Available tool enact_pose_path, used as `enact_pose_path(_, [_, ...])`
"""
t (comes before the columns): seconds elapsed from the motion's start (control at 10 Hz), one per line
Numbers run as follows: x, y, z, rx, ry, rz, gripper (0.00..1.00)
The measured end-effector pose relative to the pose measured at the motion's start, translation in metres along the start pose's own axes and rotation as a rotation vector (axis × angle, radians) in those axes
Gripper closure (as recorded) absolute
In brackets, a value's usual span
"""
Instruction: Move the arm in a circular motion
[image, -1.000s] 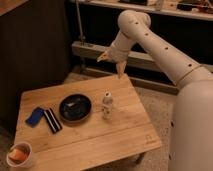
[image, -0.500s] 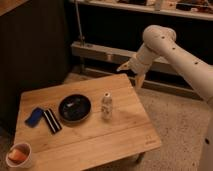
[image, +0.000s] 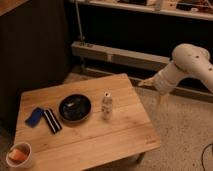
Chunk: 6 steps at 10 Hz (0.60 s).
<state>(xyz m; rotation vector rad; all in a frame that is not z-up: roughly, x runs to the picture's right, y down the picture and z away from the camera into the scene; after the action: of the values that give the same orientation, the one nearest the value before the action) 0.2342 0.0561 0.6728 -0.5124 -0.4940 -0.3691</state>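
A cup (image: 19, 156) sits at the table's (image: 100, 145) near left corner; a black bowl (image: 75, 107) and white bottle (image: 106, 105) stand mid-table. Just off the far right corner, the arm (image: 187, 62) holds its tan gripper (image: 149, 84), which is spread open.

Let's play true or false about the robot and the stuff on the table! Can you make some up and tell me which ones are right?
1. The small white bottle stands upright on the light wooden table. True.
2. The tan gripper is holding the bottle. False: it hangs at the end of the thick white robot arm, past the table's right edge in the picture, away from the bottle.
3. The round black dish sits right beside the bottle. True.
4. The flat blue thing lies inside the dish. False: it lies on the table, next to a black striped thing.
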Motion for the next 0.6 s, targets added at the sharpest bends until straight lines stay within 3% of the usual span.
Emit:
enact_pose_path(0.3, [-0.036,0.066,-0.011,-0.023,-0.017,-0.042,0.20])
enact_pose_path(0.6, [-0.084,0.089,-0.015,-0.033,-0.040,-0.163,0.20])
